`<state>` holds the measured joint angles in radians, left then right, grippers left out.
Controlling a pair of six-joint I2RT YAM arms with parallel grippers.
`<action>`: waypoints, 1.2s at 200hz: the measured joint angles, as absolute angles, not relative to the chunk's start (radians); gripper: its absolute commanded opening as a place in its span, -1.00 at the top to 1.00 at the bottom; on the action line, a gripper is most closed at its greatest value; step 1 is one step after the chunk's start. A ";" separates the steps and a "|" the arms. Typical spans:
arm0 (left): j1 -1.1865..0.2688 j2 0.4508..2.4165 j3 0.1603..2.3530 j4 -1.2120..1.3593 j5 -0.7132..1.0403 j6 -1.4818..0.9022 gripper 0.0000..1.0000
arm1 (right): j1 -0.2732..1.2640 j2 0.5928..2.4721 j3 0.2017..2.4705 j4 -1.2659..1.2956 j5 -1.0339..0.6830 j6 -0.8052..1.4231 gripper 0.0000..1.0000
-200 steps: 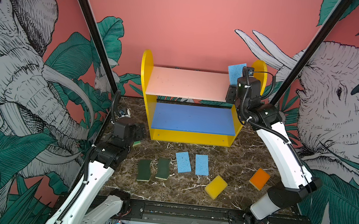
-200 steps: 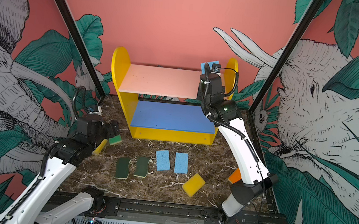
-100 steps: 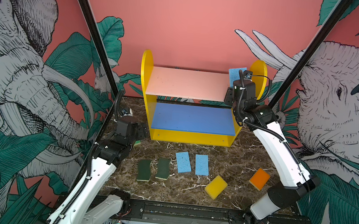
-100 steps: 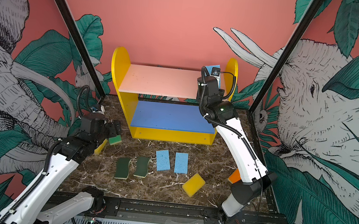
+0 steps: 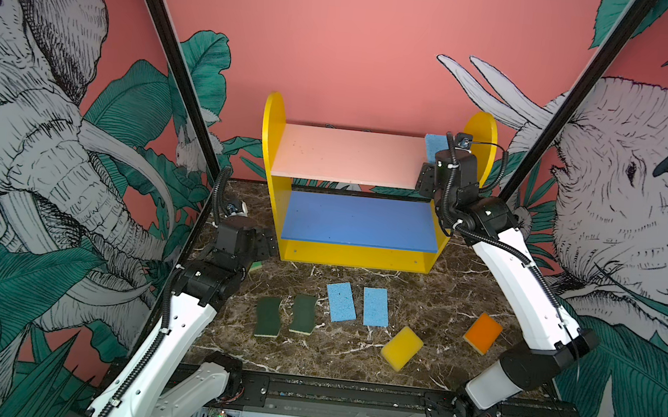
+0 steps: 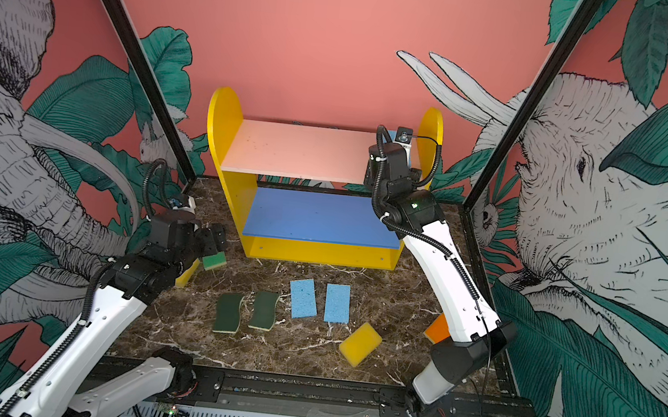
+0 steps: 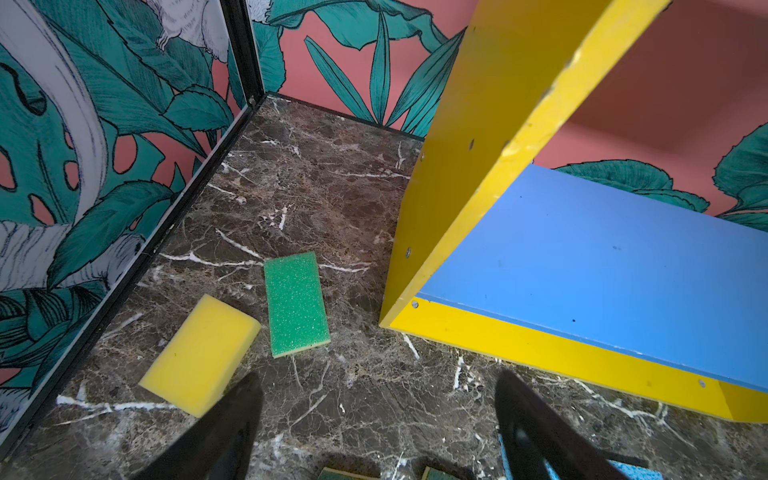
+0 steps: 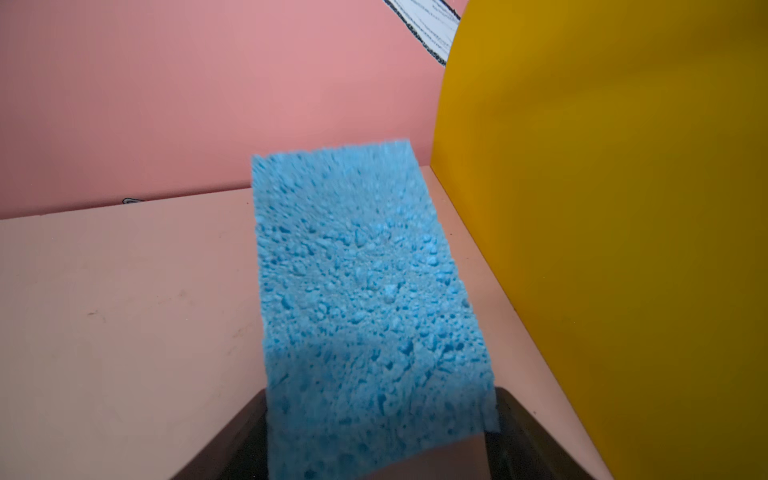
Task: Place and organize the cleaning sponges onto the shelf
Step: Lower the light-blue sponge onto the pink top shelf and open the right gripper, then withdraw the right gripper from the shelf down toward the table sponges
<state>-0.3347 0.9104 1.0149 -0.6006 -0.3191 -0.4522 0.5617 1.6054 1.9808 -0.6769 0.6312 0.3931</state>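
The dark marble-patterned tabletop (image 5: pixel 440 303) carries eight of the nine sponges, so I judge the task barely begun. The small three-tier shelf with yellow round-topped sides (image 5: pixel 357 257) has one. Its pale pink top board (image 5: pixel 345 156) bears a light-blue porous rectangular sponge (image 8: pixel 361 291) straight ahead of the right claw (image 8: pixel 380 419). The claw's jaws flank the sponge's near end, and I cannot tell whether they press it. The blue middle board (image 5: pixel 358 220), below that claw, is bare.

The yellow side panel (image 8: pixel 602 208) stands just beside that claw's outer jaw and near the sponge's long edge. The board lies open on the inner side.

The left claw (image 7: pixel 378 380) hangs over the marble with its jaws apart and empty. Ahead of it, between the leaf-printed wall (image 7: pixel 104 124) and the shelf's edge, lie a yellow block sponge (image 7: pixel 199 353) and a bright green flat sponge (image 7: pixel 296 303). They sit close together, with the yellow one nearer the wall.

Between the two claws, on open marble and mostly apart, lie:
- two wavy dark-green sponges (image 5: pixel 268 317) (image 5: pixel 303 314)
- two light-blue rectangles (image 5: pixel 341 302) (image 5: pixel 376 306)
- a second yellow block (image 5: pixel 401 348)
- an orange block (image 5: pixel 483 333)
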 measured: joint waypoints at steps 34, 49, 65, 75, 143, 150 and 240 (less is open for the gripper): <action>-0.335 0.910 1.015 -0.601 -0.319 -0.453 -0.78 | 0.562 1.575 1.967 -0.672 0.628 0.390 -0.68; -0.335 0.910 1.015 -0.601 -0.319 -0.453 -0.79 | 0.562 1.569 1.966 -0.670 0.628 0.387 -0.70; -0.335 0.910 1.015 -0.601 -0.319 -0.456 -0.79 | 0.562 1.566 1.966 -0.671 0.628 0.385 -0.71; -0.335 0.910 1.015 -0.601 -0.319 -0.458 -0.79 | 0.562 1.564 1.963 -0.670 0.627 0.384 -0.69; -0.335 0.896 1.014 -0.601 -0.308 -0.474 -0.78 | 0.562 1.543 1.935 -0.673 0.567 0.380 -0.62; -0.335 0.896 1.014 -0.601 -0.304 -0.475 -0.78 | 0.562 1.542 1.935 -0.673 0.563 0.377 -0.60; -0.338 0.896 1.010 -0.601 -0.292 -0.478 -0.77 | 0.562 1.550 1.945 -0.678 0.570 0.340 -0.42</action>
<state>-0.3378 0.8963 1.0103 -0.6006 -0.2924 -0.4782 0.5617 1.5497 1.9446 -0.6781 0.5705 0.3401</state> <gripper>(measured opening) 0.885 0.714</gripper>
